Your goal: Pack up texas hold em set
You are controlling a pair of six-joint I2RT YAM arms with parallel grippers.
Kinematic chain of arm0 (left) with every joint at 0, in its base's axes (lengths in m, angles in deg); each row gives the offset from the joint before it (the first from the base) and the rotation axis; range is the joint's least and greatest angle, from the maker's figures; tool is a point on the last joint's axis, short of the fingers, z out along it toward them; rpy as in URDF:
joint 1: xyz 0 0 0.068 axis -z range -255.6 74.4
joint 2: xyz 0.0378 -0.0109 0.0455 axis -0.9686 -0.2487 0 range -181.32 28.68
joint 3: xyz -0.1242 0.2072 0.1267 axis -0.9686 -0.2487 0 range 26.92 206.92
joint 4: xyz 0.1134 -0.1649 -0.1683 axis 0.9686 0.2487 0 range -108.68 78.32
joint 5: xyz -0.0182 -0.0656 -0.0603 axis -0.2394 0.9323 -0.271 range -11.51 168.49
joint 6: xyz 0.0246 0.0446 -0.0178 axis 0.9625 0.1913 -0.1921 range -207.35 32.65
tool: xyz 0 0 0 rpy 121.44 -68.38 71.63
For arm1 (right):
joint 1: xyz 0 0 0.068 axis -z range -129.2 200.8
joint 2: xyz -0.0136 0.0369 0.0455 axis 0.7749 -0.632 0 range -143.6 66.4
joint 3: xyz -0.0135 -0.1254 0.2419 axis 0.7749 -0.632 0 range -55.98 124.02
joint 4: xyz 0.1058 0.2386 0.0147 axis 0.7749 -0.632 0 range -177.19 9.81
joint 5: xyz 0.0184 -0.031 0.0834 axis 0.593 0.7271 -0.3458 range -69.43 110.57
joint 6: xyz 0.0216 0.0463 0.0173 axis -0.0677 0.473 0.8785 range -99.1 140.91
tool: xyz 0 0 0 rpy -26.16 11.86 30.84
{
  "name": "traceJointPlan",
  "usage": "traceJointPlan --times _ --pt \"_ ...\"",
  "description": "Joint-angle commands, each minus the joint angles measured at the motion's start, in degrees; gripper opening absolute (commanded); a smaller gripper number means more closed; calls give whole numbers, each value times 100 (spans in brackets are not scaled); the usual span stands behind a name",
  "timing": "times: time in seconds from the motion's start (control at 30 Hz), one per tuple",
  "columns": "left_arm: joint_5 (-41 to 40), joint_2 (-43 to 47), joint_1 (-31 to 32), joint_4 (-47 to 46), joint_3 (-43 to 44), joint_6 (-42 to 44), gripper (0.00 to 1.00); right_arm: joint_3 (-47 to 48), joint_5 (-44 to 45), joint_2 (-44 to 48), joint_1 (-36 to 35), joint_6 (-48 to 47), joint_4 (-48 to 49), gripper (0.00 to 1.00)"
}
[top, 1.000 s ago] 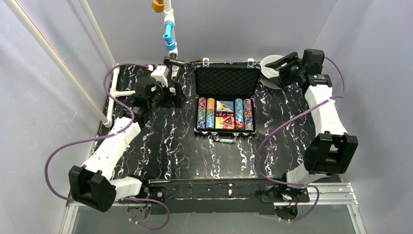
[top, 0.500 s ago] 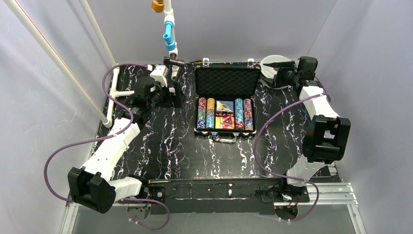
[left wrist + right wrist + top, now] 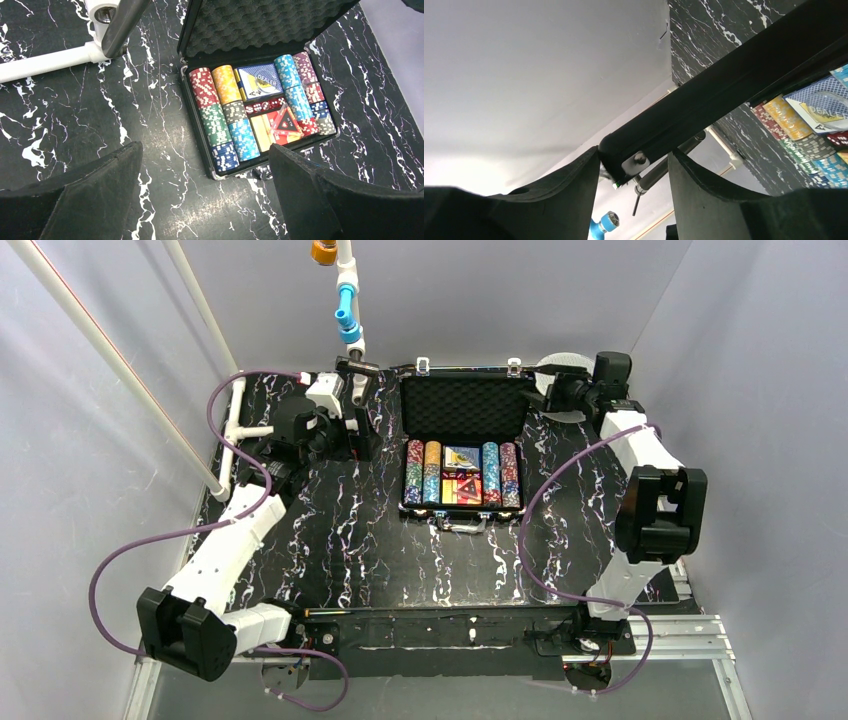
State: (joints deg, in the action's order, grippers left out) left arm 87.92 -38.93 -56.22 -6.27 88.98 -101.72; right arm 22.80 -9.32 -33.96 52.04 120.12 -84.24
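Briefcase lid (image 3: 734, 80) corner btwn R fingers (image 3: 549, 200), L fingers (image 3: 85, 200) spread, beside case

Black marbled table (image 3: 380, 540) carries the open briefcase (image 3: 465, 405) and white pipe (image 3: 45, 62).

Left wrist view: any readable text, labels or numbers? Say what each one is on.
"DEALER": on the dealer disc lying on the blue card deck in the open briefcase; it also reads in the right wrist view.
Too small to read: edge markings on the chip rows and the print on the red triangular piece.
No other text visible.
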Motion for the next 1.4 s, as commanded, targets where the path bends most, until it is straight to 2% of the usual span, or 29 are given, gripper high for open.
traceJointPlan --times 0.0,0.1,0.23,0.8,0.87,1.07,1.37 --pt "-114 300 31 -34 -35 53 98 164 8 -171 -114 353 428 57" --pt "-137 278 24 -12 -24 74 98 68 88 -156 -181 312 525 49" --pt "-133 282 23 -18 -16 66 98 -179 100 12 -263 194 539 45" --pt "-161 283 22 -1 -25 75 98 -1901 -175 1138 -221 -882 567 16" --pt "-165 288 23 -1 -23 73 98 -2475 -192 1605 -230 -1328 637 13" --pt "-129 288 27 -12 -44 45 98 -3490 -315 2202 -226 -2034 1208 4" --pt "-130 271 26 -19 -71 31 98 -4042 -134 2926 -176 -3246 740 2"
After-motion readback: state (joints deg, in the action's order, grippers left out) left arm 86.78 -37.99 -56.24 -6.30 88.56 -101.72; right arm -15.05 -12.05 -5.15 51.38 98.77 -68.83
